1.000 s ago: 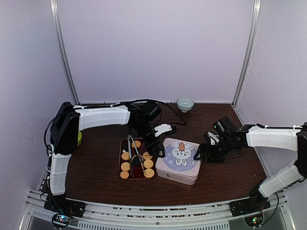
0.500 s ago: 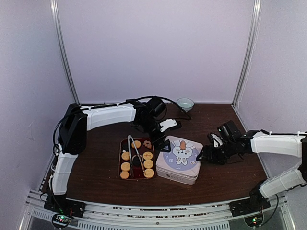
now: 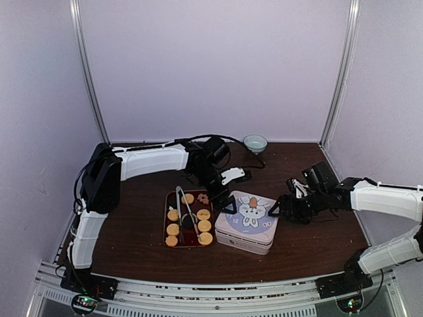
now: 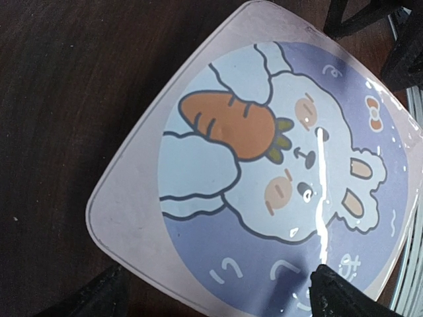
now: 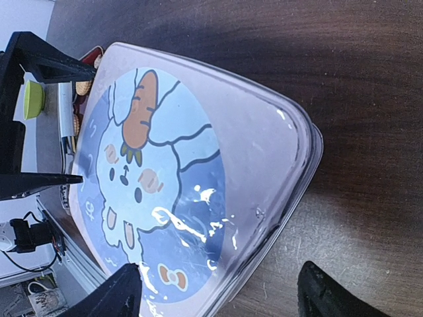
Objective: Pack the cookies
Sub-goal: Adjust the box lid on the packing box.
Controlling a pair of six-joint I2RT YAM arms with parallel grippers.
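Left gripper [image 3: 226, 201], jaws wide apart, has withdrawn from the round golden cookies [image 3: 204, 226] lying in the dark red rectangular tray [image 3: 166, 228] to the lidded rabbit-print tin [image 3: 246, 221]. Right gripper [image 3: 276, 210], jaws likewise apart, flanks its opposite edge. Lid removal is judged next.

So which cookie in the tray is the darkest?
The dark brown cookie in the middle of the tray, by the tongs; those around it are golden-orange.
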